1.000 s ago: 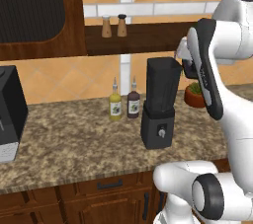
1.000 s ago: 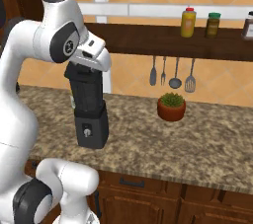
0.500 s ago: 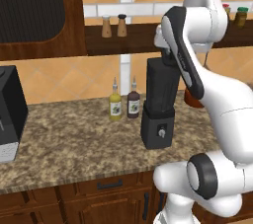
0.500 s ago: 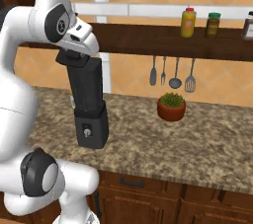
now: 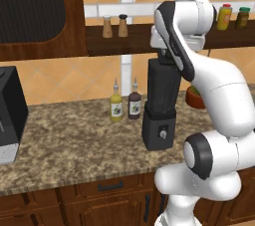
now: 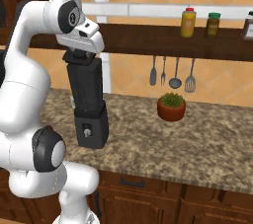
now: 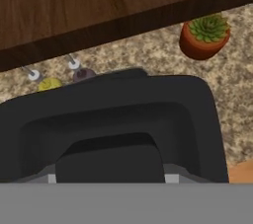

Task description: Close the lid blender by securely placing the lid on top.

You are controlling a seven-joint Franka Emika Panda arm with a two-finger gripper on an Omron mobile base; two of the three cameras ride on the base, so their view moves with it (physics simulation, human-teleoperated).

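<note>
Standing upright on the counter (image 5: 74, 145), blender (image 5: 160, 105) long axis vertical, pincer (image 6: 79, 56) at its top, grip state unclear

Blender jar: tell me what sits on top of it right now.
The robot's hand sits directly over the mouth of the blender jar, covering its top in both base views. The hand view looks down on the lid's dark squarish top. Whether the lid is seated cannot be made out; the fingers are hidden.

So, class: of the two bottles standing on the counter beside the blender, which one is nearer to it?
The dark bottle, standing right beside the blender; the yellow bottle stands further away, on the dark one's far side.
</note>
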